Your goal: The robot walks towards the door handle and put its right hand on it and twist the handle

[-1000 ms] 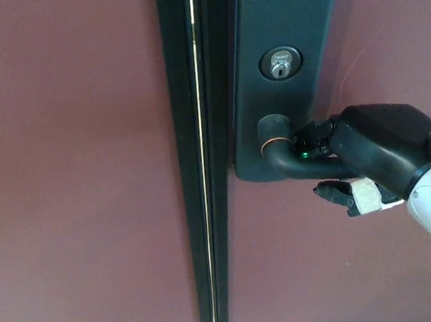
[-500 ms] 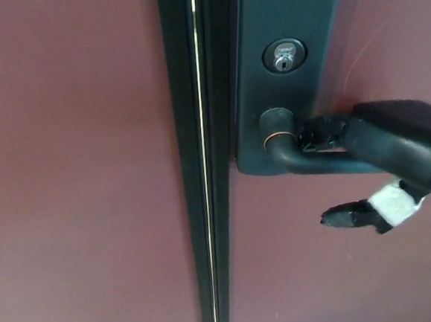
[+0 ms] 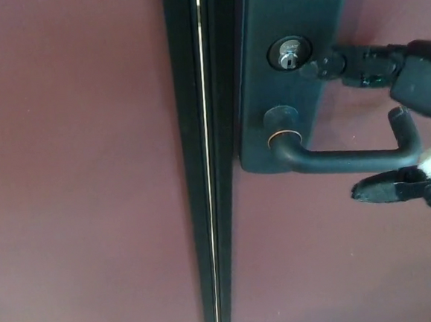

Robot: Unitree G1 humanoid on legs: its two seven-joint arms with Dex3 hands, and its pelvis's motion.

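A dark lever handle (image 3: 335,157) juts from a dark plate (image 3: 294,65) on a maroon door (image 3: 75,179), its round base at 9 o'clock and its bar running level toward 3 o'clock, where the tip hooks upward. A silver keyhole (image 3: 289,54) sits at 12 o'clock from the base. The handle is bare, with no fingers closed around it.
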